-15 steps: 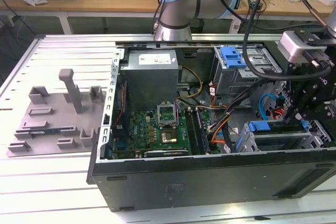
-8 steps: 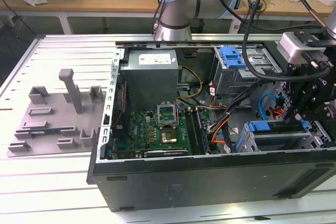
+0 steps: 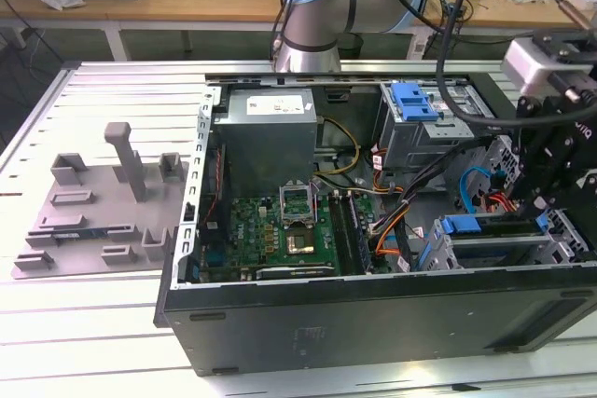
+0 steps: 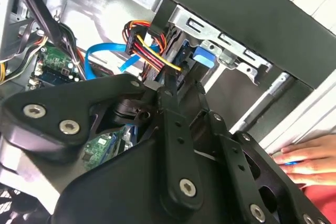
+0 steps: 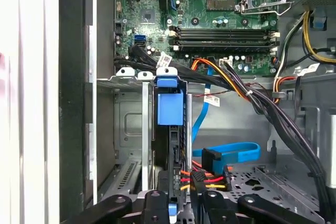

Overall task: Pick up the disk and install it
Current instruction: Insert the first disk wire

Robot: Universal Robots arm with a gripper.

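Note:
The disk [image 5: 177,145] stands on edge in a slot of the metal drive cage [image 5: 128,124], its blue carrier tab [image 5: 170,106] at the end away from me. In the exterior view the disk [image 3: 494,227] lies in the cage at the near right corner of the open computer case [image 3: 373,314]. My gripper [image 5: 178,203] sits at the disk's cable end, its black fingers part open above it. The second wrist view has the gripper [image 4: 169,90] converging beside a bundle of red, yellow and orange wires [image 4: 149,53]. In the exterior view the gripper [image 3: 539,212] hangs over the cage.
A blue data cable [image 5: 231,153] and a black cable bundle [image 5: 273,114] run close by my fingers. The motherboard [image 3: 280,230] and power supply [image 3: 270,132] fill the case's left half. Another cage carries a blue latch piece [image 3: 415,100]. A grey fixture [image 3: 103,202] lies outside. A person's hand [image 4: 310,156] rests beside the case.

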